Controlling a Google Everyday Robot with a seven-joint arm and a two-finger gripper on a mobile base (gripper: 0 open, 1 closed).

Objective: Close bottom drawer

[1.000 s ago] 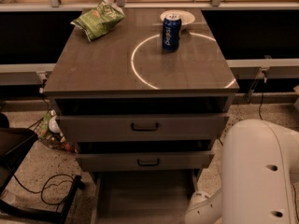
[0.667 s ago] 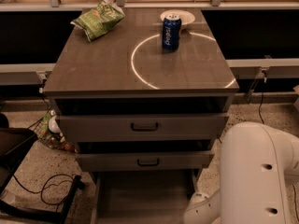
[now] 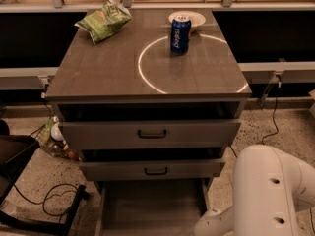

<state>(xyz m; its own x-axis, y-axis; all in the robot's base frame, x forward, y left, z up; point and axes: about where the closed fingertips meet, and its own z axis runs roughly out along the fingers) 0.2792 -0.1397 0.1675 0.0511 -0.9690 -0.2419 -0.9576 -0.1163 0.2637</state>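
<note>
bottom drawer (image 3: 152, 208): you see it pulled out at bottom centre, tray running off the lower edge | arm (image 3: 275, 191): white, lower right, just beside the tray | gripper: outside your view, grip cannot be told | cabinet top (image 3: 98, 73): blue can (image 3: 180, 34), green bag (image 3: 103, 22)

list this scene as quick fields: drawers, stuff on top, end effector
bottom drawer: pulled far out, tray showing, front panel below the frame
middle drawer: out a little
top drawer: out a little
cabinet top: blue can, green chip bag, white plate behind the can
end effector: not in view
white arm: lower right, beside the bottom drawer
</note>
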